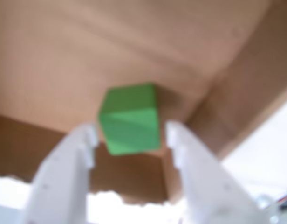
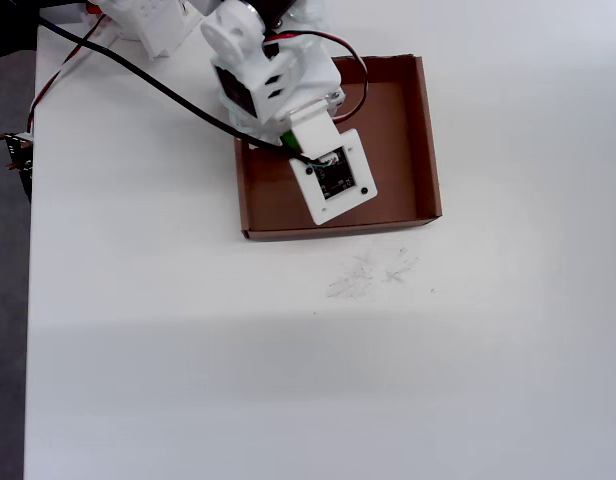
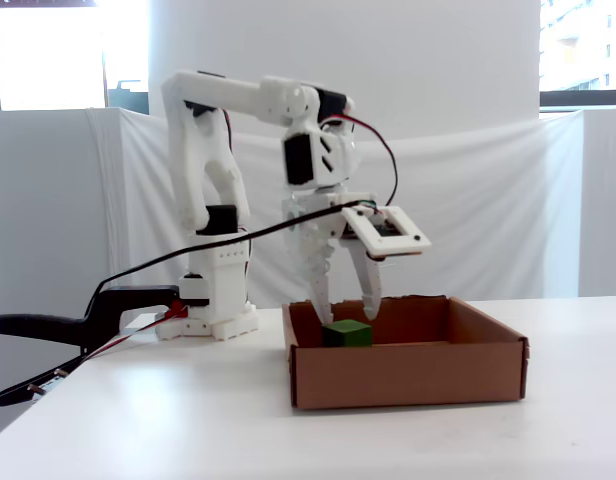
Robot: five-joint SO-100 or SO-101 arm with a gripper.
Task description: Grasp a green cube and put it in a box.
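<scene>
From the side, a black clamp (image 3: 48, 330) juts off the desk's (image 3: 188, 420) left edge, and the white arm's base (image 3: 216, 300) stands just right of it with a black cable (image 3: 188, 255) trailing across. The arm reaches over and points down into the left part of the box (image 3: 408, 375), a shallow brown cardboard tray sitting toward the back of the desk. The fingers (image 3: 344, 312) hang spread apart, their tips just above and to either side of the green cube (image 3: 347, 334), which rests on the box floor near its left wall.

In the wrist view the cube (image 1: 130, 119) lies tilted between the two white fingers (image 1: 131, 135), with a gap showing on each side, so they are parted and not gripping it. The box (image 1: 64, 70) fills the picture behind, with its ragged edge along the bottom.

From overhead the arm and its camera plate (image 2: 335, 177) cover the cube; the box (image 2: 423, 140) sits near the desk's (image 2: 288, 380) top edge, with faint scuff marks (image 2: 373, 272) just below it.
</scene>
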